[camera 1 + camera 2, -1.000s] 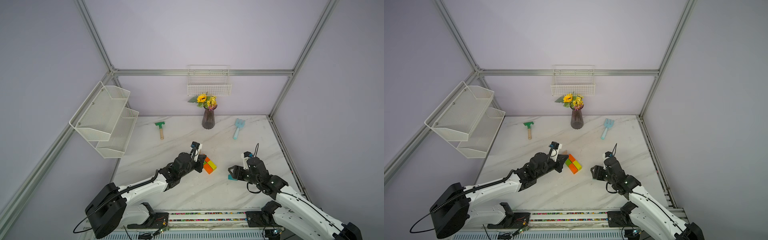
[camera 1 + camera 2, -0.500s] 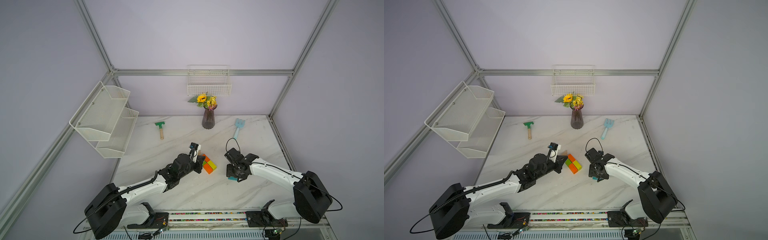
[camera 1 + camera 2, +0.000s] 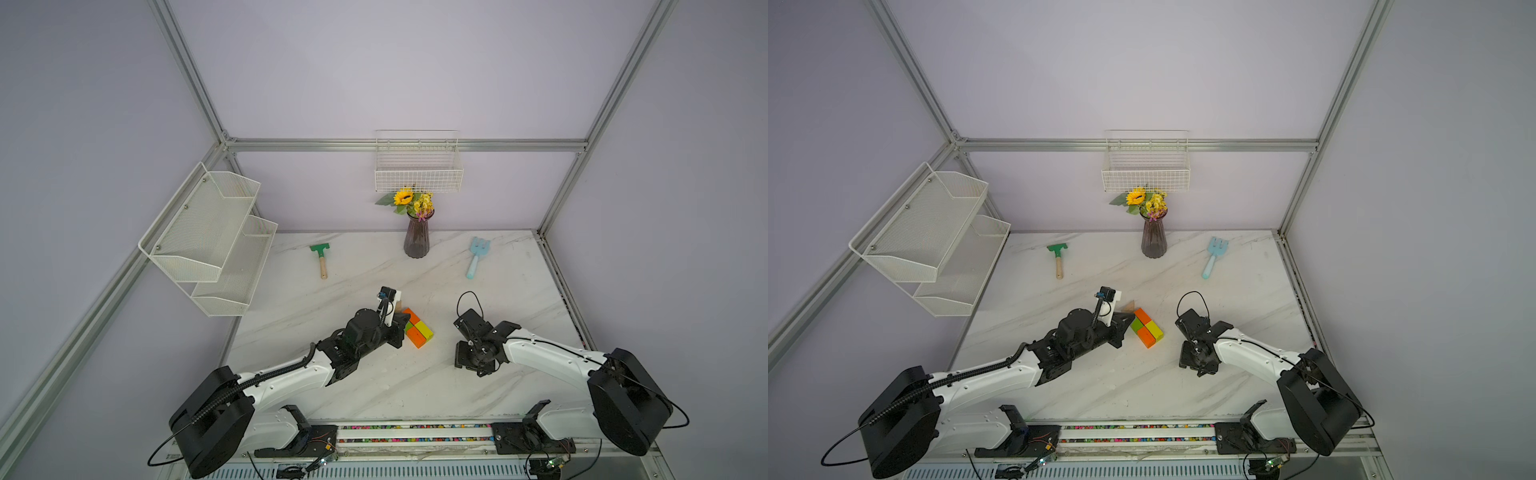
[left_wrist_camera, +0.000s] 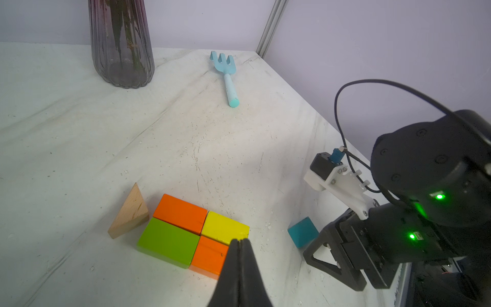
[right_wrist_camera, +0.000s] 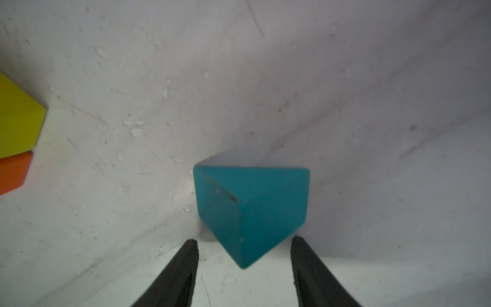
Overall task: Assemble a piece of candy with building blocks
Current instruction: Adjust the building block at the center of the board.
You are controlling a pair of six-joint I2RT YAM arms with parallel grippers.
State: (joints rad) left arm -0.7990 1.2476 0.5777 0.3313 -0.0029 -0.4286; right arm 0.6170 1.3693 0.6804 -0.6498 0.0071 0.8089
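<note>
Four building blocks form a rectangle point(image 3: 417, 330): orange point(image 4: 180, 212), green point(image 4: 168, 240), yellow point(image 4: 224, 227) and orange point(image 4: 208, 255). A tan triangle point(image 4: 131, 212) lies at its far end, a small gap from the orange and green blocks. My left gripper point(image 4: 240, 241) is shut and empty, its tip over the near orange and yellow blocks. The teal triangle point(image 5: 252, 207) lies apart on the table point(image 4: 186, 133), hidden under the arm in both top views. My right gripper point(image 5: 245, 242) points down at it, open, with the prism's near corner between the fingertips.
A dark vase point(image 3: 417, 239) with flowers stands at the back. A green-headed toy rake point(image 3: 321, 257) lies left of it and a light blue toy fork point(image 3: 477, 257) right. Wire shelves point(image 3: 208, 237) hang on the left wall, a wire basket point(image 3: 417, 174) on the back wall.
The right arm has changed posture and its gripper has come down over the teal triangle, covering it in the top views; its jaws stand a little narrower. The left arm has not moved.
</note>
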